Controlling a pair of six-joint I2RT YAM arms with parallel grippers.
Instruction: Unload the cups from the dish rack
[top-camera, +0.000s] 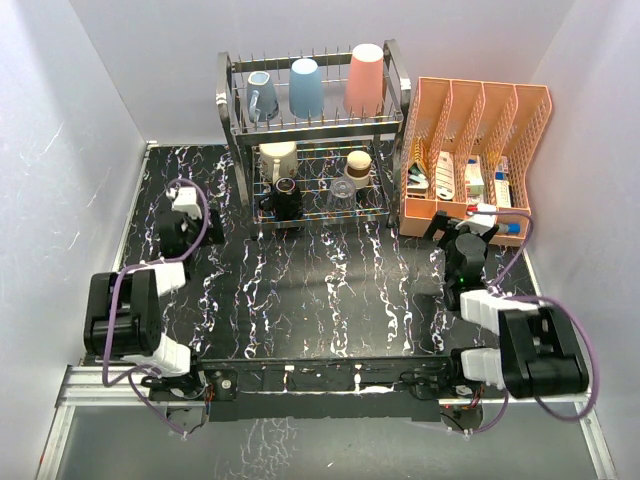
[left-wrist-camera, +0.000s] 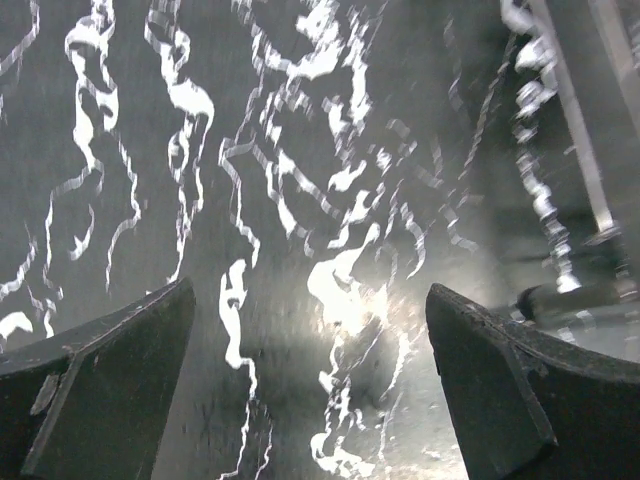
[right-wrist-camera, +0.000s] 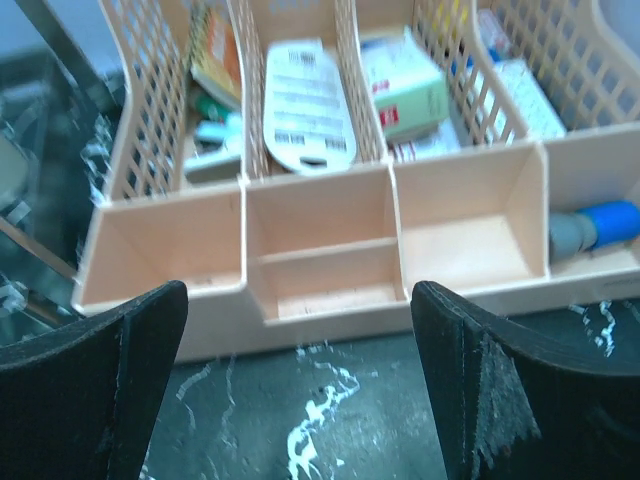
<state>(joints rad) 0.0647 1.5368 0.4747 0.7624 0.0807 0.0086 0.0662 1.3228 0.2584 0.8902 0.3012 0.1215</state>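
The silver wire dish rack (top-camera: 393, 95) stands at the back middle. Its top tier holds a grey-blue mug (top-camera: 262, 96), a light-blue tumbler (top-camera: 306, 88) and a salmon-pink tumbler (top-camera: 365, 79). Its lower tier holds a cream cup (top-camera: 277, 160), a dark mug (top-camera: 284, 200), a clear glass (top-camera: 342, 193) and a brownish cup (top-camera: 359, 165). My left gripper (top-camera: 182, 199) is open and empty over the table at the left, facing bare marbled top (left-wrist-camera: 310, 300). My right gripper (top-camera: 468, 228) is open and empty just before the orange organizer (right-wrist-camera: 320, 270).
The orange slotted file organizer (top-camera: 475, 160) stands right of the rack with packets and a blue item inside. White walls enclose the left, back and right. The black marbled table (top-camera: 330, 290) lies between the arms and the rack.
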